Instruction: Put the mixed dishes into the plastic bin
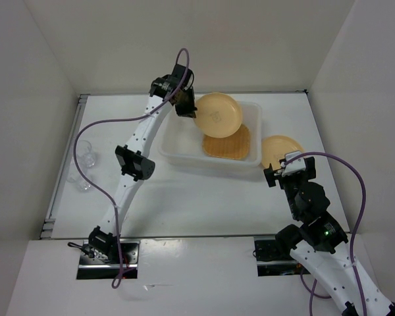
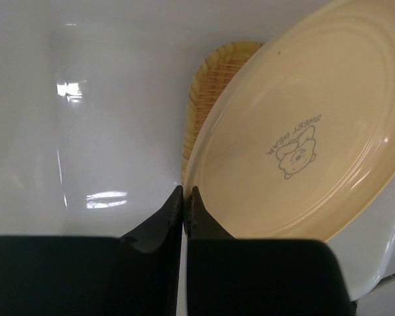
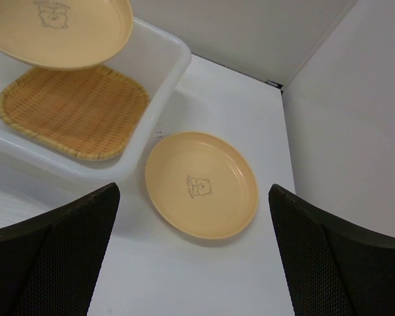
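Jaws of the left gripper point(image 2: 184, 196) clamp a tilted pale-orange plate point(image 1: 218, 114) over the plastic bin point(image 1: 178, 149) holding the woven tray point(image 1: 227, 143). The right gripper point(image 3: 192, 191) gapes wide above the second plate point(image 3: 201, 184), at the bin's 3 o'clock.

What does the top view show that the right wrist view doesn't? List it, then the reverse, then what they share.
Only top: two cups near the table's left edge, and the left tool shut on the held plate's rim.
Only right wrist: the second plate between the right tool's fingers, and that plate's bear print.
Both: the open right tool, the bin, the tray lying in it, the held plate over it, and the second plate on the table beside the bin.
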You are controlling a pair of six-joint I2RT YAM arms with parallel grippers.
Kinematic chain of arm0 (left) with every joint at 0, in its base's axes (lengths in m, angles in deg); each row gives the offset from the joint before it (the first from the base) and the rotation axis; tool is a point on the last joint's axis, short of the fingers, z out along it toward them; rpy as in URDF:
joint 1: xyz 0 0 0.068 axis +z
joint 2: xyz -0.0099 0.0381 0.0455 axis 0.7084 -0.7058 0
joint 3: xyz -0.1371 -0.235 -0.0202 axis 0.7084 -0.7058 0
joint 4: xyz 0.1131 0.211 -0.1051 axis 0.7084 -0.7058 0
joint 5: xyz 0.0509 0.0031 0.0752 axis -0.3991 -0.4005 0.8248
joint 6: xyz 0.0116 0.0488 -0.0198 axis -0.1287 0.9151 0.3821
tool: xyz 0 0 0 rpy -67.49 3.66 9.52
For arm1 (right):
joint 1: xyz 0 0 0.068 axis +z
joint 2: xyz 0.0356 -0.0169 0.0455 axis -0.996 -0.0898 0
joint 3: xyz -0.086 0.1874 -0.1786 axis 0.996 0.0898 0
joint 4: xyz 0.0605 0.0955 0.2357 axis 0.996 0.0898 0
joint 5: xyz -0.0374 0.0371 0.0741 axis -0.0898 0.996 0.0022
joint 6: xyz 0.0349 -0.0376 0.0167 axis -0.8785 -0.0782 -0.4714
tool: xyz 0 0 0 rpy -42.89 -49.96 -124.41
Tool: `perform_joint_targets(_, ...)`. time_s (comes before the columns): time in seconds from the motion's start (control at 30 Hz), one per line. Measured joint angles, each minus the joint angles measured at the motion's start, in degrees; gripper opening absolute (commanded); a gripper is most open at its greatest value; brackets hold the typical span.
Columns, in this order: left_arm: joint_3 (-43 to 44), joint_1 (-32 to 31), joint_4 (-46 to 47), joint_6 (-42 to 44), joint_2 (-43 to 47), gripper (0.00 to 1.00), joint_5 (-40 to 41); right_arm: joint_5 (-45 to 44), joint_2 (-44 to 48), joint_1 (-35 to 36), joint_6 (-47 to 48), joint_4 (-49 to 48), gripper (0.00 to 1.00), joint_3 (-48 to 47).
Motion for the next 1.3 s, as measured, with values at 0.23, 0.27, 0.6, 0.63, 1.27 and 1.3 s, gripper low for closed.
perform_joint_targets(0.23,0.35,-2.84,-0.31,-0.02,-4.63,0.0,-0.48,0.0,0.0,0.0,0.0,0.0,0.98,0.0)
perform_joint_targets(0.27,0.35,-3.43,-0.28,-0.04,-5.35,0.0,-0.72,0.0,0.0,0.0,0.0,0.0,0.98,0.0)
perform_joint_targets(0.6,0.35,-5.62,-0.35,-0.15,-8.87,0.03,-1.81,0.0,0.0,0.0,0.0,0.02,0.98,0.0)
perform_joint_targets(0.63,0.35,-5.57,-0.31,-0.15,-8.96,0.06,-1.79,0.0,0.0,0.0,0.0,0.02,0.98,0.0)
perform_joint_targets(1.27,0.22,-5.14,0.37,-0.24,-2.01,1.0,7.02,-2.89,-10.75,-0.13,-3.02,4.07,0.98,-5.09)
perform_joint_targets(1.3,-0.17,-5.09,0.11,-0.24,0.85,1.0,9.62,-2.75,-14.58,-0.42,-3.56,5.44,0.98,-7.87)
